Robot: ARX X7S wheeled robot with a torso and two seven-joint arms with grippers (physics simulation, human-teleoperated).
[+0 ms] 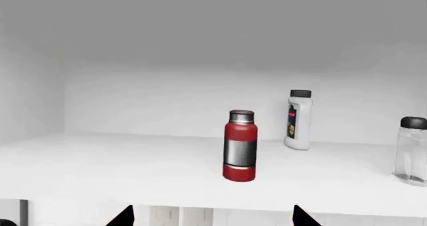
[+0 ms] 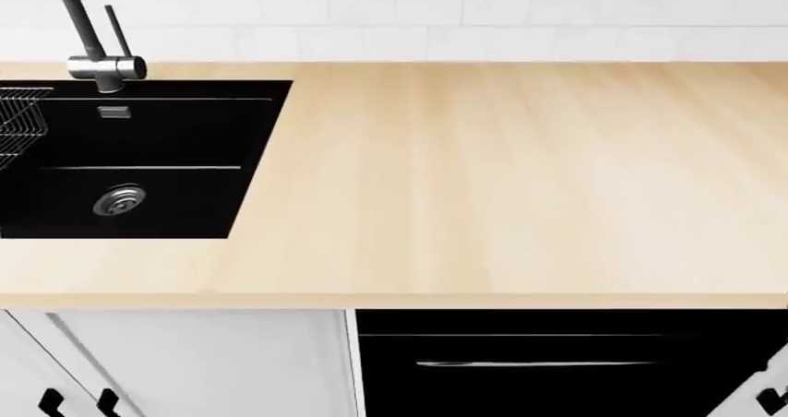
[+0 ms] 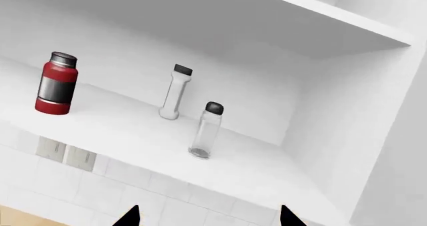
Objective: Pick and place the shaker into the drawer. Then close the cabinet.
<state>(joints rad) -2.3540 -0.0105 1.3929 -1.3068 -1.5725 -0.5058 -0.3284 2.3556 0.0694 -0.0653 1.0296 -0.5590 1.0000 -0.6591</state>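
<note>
The red shaker (image 1: 240, 146) with a silvery band and a metal top stands upright on a white shelf (image 1: 120, 166) inside an open wall cabinet. It also shows in the right wrist view, where the shaker (image 3: 57, 83) stands near the picture's left edge. My left gripper (image 1: 210, 218) is open, below the shelf's front edge and well short of the shaker. Only its two dark fingertips (image 1: 123, 218) show. My right gripper (image 3: 207, 217) is open too, low in front of the shelf (image 3: 133, 136), with nothing between its fingers. The drawer is out of view. Neither gripper shows in the head view.
A white bottle (image 1: 298, 120) with a dark cap and a clear shaker (image 1: 411, 151) with a grey cap share the shelf. In the head view lie a wooden counter (image 2: 493, 177), a black sink (image 2: 161, 196) with its faucet (image 2: 87, 29), and a black appliance front (image 2: 555, 362).
</note>
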